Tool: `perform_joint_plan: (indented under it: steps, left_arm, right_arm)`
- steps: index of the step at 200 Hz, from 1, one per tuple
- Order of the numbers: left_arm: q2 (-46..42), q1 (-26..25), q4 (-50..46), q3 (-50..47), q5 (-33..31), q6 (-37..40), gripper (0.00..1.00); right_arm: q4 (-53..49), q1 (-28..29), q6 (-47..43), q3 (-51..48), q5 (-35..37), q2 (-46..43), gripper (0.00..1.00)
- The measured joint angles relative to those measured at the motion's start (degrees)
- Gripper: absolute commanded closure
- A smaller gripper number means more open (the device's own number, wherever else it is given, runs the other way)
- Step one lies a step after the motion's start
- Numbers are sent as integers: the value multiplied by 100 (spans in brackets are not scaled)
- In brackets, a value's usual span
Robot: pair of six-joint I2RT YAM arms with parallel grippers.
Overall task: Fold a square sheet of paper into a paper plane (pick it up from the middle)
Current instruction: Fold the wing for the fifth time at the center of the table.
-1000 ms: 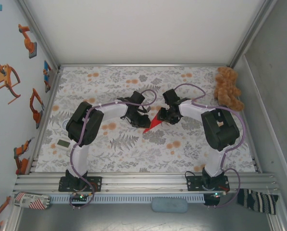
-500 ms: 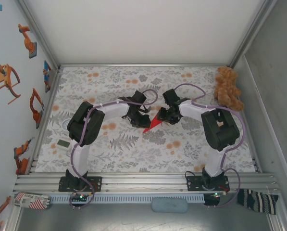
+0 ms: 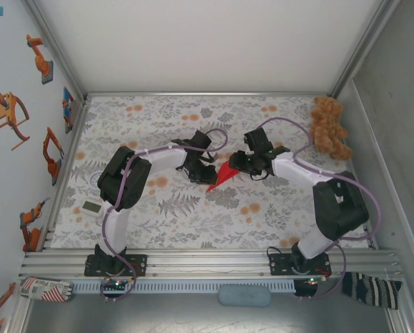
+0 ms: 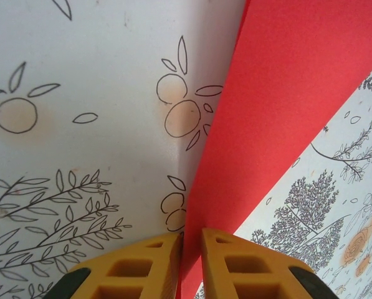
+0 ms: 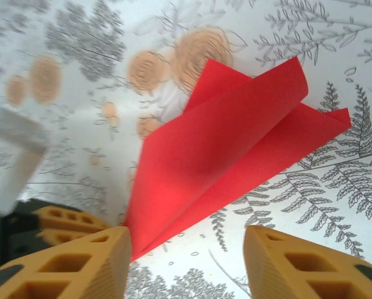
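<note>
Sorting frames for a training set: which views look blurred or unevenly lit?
Top external: sharp, evenly lit. Left wrist: tablecloth print crisp, red paper flat-toned. Right wrist: upper-left cloth and the left arm's white link blurred; paper shaded along its fold.

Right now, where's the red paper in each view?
Top external: red paper near centre.
Left wrist: red paper runs upper right to bottom centre, into the left jaws.
Right wrist: red paper centre, folded, above open right jaws.
Shared landmark: floral tablecloth under it.
</note>
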Motion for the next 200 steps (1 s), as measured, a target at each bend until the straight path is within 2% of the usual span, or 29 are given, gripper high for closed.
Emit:
perform_joint_plan:
  steps: [24,60,116,200]
  left_arm:
    - [0,0,-2,4,-2,-11,80]
    - [0,0,-4,4,-2,-20,81]
    - [0,0,-4,4,-4,-42,81]
    - [0,2,-2,4,-4,-61,81]
  right_arm:
    - [463,2,131,-337,-282,-133,75]
    - [1102,28,411,-485,-776,203,85]
    - [1799,157,713,-483,-1182,868,89]
    - [1849,164,811,-459,-1150,1161,90]
